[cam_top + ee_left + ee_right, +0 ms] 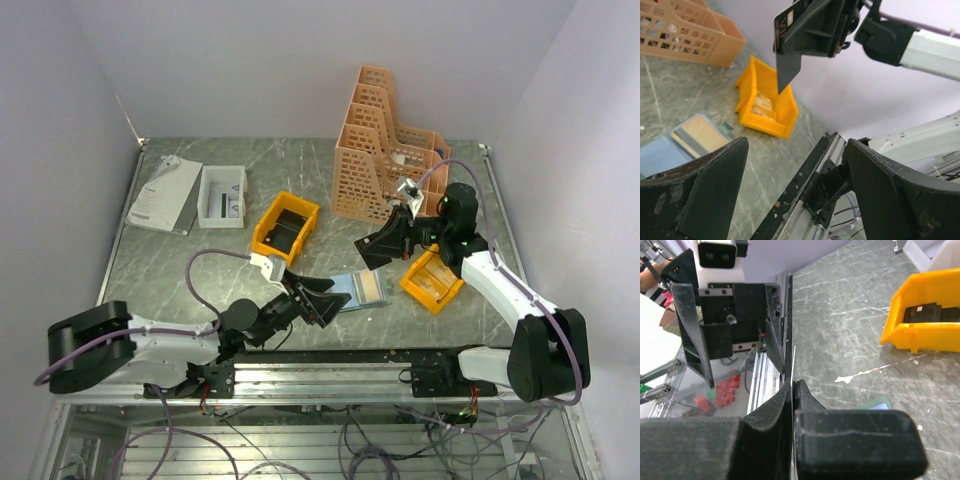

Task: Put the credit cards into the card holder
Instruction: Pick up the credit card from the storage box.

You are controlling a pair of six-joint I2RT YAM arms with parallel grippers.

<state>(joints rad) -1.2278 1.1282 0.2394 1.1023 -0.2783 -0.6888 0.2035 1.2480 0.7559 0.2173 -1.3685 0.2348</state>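
a card (788, 67) held up, the card holder (363, 290) open on the table (150, 260)

the right gripper (383, 246) was clamped shut on the card, broad face up, probably so it could slide into a slot. the card holder lay spread open near the middle of the table's near edge, the left gripper (335, 300) gaping wide and empty just beside it, perhaps to steady it. more cards (434, 281) sat in a yellow bin (410, 287) toward the right edge.

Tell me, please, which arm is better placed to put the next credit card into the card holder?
Likely right: the right hand is shut on a credit card close to the open card holder, while the left hand is open and empty.
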